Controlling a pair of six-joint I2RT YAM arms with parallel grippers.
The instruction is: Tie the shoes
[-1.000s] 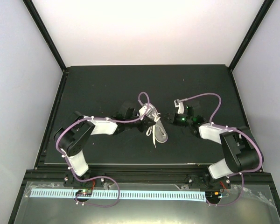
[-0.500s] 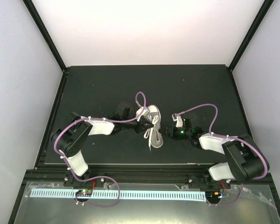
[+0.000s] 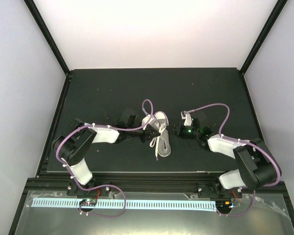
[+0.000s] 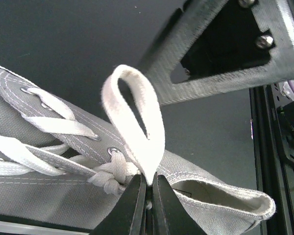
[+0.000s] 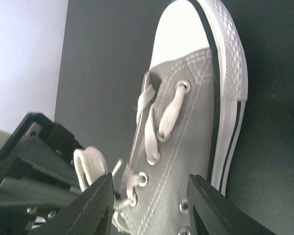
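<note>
Bow half made: one loop pinched, nothing tied off yet.
The sneaker (image 3: 161, 136) lies mid-worktop (image 3: 112, 88). The left claw (image 4: 148, 185) is clamped on a lace loop (image 4: 137, 117) beside the base knot (image 4: 110, 175). The right claw (image 5: 148, 205) stands apart and empty, so the second loop and tightening look left to do.

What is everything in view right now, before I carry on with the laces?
table: one, black, beneath everything
sneaker: one, grey canvas with white sole and toe cap, middle of the table
lace loop: one, white, standing up by the top eyelet, pinched at its base
arms: two, white and black, reaching in from the near edge
cables: two, purple, along the arms
left tool: one, black, shut on the lace loop
right tool: one, black, open, close to the sneaker
</note>
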